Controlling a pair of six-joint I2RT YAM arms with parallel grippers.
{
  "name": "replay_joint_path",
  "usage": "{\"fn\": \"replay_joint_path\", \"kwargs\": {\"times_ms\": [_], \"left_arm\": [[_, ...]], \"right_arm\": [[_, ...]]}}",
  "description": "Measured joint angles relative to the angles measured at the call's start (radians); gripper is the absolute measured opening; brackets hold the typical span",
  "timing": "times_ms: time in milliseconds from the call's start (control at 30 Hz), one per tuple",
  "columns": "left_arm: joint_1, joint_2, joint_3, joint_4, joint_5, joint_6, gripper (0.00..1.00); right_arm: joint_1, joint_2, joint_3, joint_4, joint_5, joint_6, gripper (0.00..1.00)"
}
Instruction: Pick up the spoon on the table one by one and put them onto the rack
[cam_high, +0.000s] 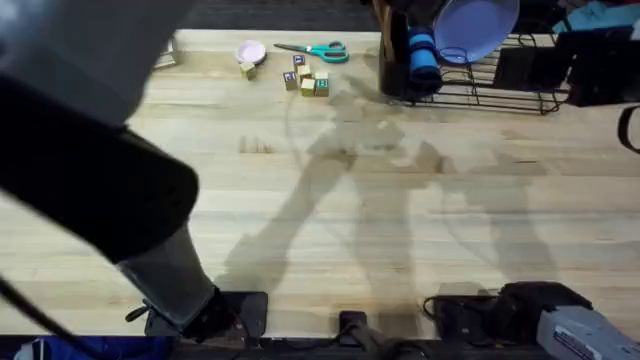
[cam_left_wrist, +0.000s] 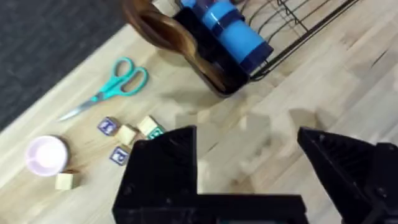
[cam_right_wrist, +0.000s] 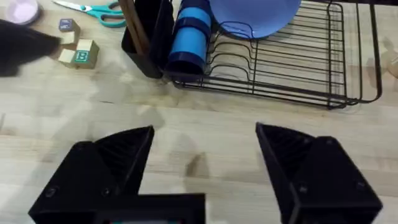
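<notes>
Left gripper (cam_left_wrist: 249, 162) hangs over the desk (cam_high: 330, 200) near the rack (cam_high: 500, 85), jaws spread wide with nothing between them. Right gripper (cam_right_wrist: 205, 165) faces the rack front, jaws likewise apart and empty. A brown wooden spoon (cam_left_wrist: 168, 34) stands in the black utensil caddy (cam_left_wrist: 217, 68) at the rack's end, bowl up, handle down inside; its handle (cam_right_wrist: 134, 28) shows again in the right wrist view. Blue cup (cam_right_wrist: 189, 34) lies against the caddy, lavender plate (cam_right_wrist: 255, 15) leaning on the wires behind. Teal scissors (cam_high: 320, 50), small letter blocks (cam_high: 305, 80) and a pink dish (cam_high: 250, 51) sit along the far edge, well apart from the rack. No spoon seen lying loose on the open desk, so the job looks near done or done; the large blurred left arm hides the near-left part in the overhead view, so that patch is unchecked. To do this step well: lift the left arm clear, scan the desk before committing. If another spoon turns up, take it mid-handle, jaws across the handle, and lower it handle-first into the caddy beside the standing one, keeping off the blue cup.
</notes>
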Motion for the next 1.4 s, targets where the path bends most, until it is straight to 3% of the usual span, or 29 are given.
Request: {"fn": "replay_joint_path", "kwargs": {"times_ms": [200,333,600,833,1000,1200,1400], "left_arm": [[0.038,-0.028,-0.002,-0.014,-0.001,0.025,0.995],[0.066,-0.038,-0.062,-0.01,0.0,0.038,0.995],[0.157,-0.172,-0.355,0.078,-0.001,0.046,0.995],[0.251,-0.402,-0.657,0.198,-0.001,0.047,0.993],[0.29,-0.554,-0.827,0.245,-0.002,0.049,0.993],[0.306,-0.681,-0.943,0.234,-0.05,0.044,0.993],[0.307,-0.714,-0.959,0.148,-0.111,0.001,0.993]], "right_arm": [[0.0,0.0,0.0,0.0,0.0,0.0,0.994],[0.0,0.0,0.0,0.0,0.0,0.0,0.994],[0.0,0.0,0.0,0.0,0.0,0.0,0.993],[0.0,0.0,0.0,0.0,0.0,0.0,0.994],[0.0,0.0,0.0,0.0,0.0,0.0,0.993],[0.0,0.0,0.0,0.0,0.0,0.0,0.993],[0.0,0.0,0.0,-0.012,0.0,0.0,0.993]]}}
